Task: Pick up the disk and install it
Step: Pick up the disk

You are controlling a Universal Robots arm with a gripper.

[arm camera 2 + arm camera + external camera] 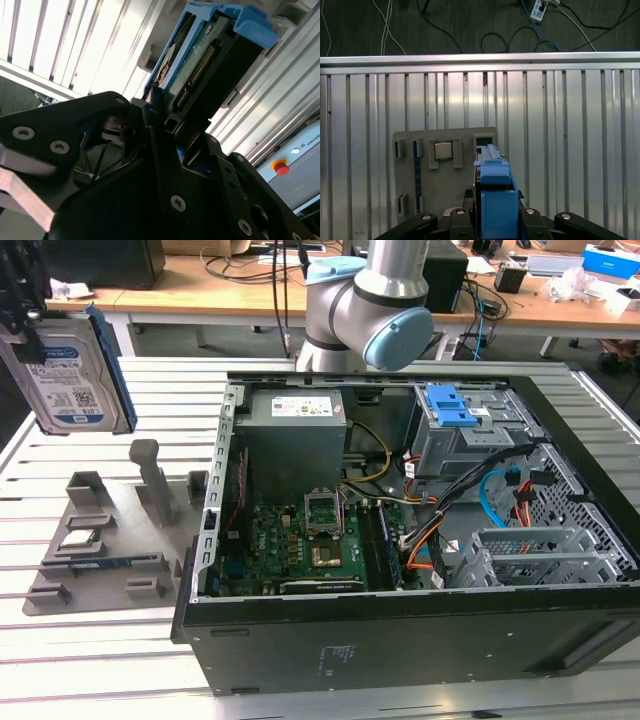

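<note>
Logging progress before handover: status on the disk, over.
Pincer shut on disk, lifted on edge above grey holder tray. Open computer case on exterior view's right, disk not yet in. Path between looks clear.

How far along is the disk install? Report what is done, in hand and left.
Done: the disk is off the grey holder tray and raised clear of it. In hand: the gripper is shut on its blue-framed edge. Left: it is not yet in the open computer case.

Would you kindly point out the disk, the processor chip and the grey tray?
the disk (72, 380): exterior view, on its labelled face.
the processor chip (443, 150): first wrist view, on its metal top.
the grey tray (445, 192): first wrist view, on a bare patch.
</note>
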